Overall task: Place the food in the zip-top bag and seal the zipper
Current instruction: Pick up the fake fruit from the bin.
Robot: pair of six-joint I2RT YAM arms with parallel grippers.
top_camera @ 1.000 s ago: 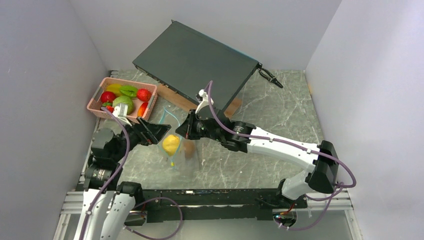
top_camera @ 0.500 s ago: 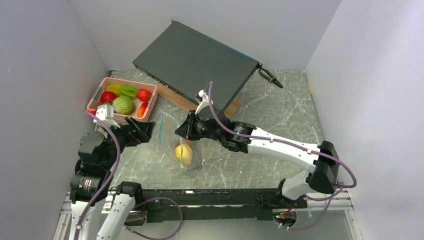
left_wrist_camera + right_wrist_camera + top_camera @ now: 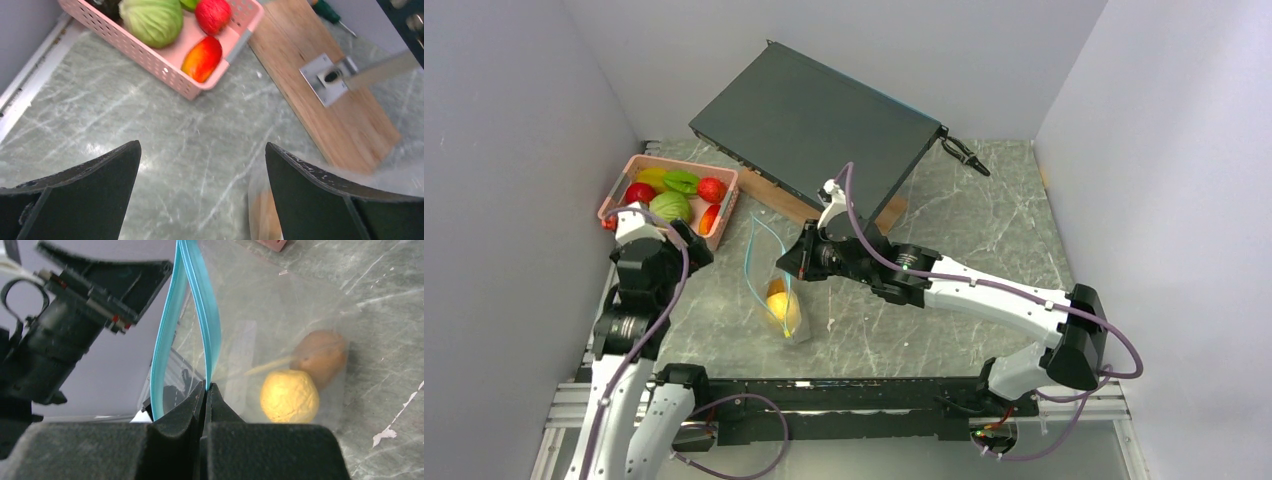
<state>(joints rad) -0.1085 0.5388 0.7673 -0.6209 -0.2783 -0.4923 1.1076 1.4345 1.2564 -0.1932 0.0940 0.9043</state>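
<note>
So your cell was boxed in by plain pale grey walls (image 3: 514,120) on three sides, and the table (image 3: 964,230) had that grey-green marble-look top with pale veins running through it. The biggest thing on it was the flat dark case (image 3: 814,115) at the back, propped at a tilt over a wooden board (image 3: 325,110) that had a little metal bracket (image 3: 327,77) on it. If the case had a label, it was too small to read from the top camera, and I couldn't read any writing elsewhere either. The pink basket (image 3: 614,197) sat in the far left corner with most of the food in it: a green cabbage (image 3: 152,20), a red apple (image 3: 212,14) and a red-orange mango (image 3: 202,59) nearest the bag. The zip-top bag (image 3: 809,310) was mid-table, just left of your right arm. Your right gripper (image 3: 206,390) had its fingers pinched tight on the zipper (image 3: 209,320) partway along one of the two teal strips. The strips bowed apart, so the mouth was open. A yellow fruit (image 3: 289,396) and a brownish one (image 3: 320,357) were lying side by side in the bottom of the bag. Your left gripper (image 3: 202,147) was between basket and bag with its fingers spread wide, holding nothing.
</note>
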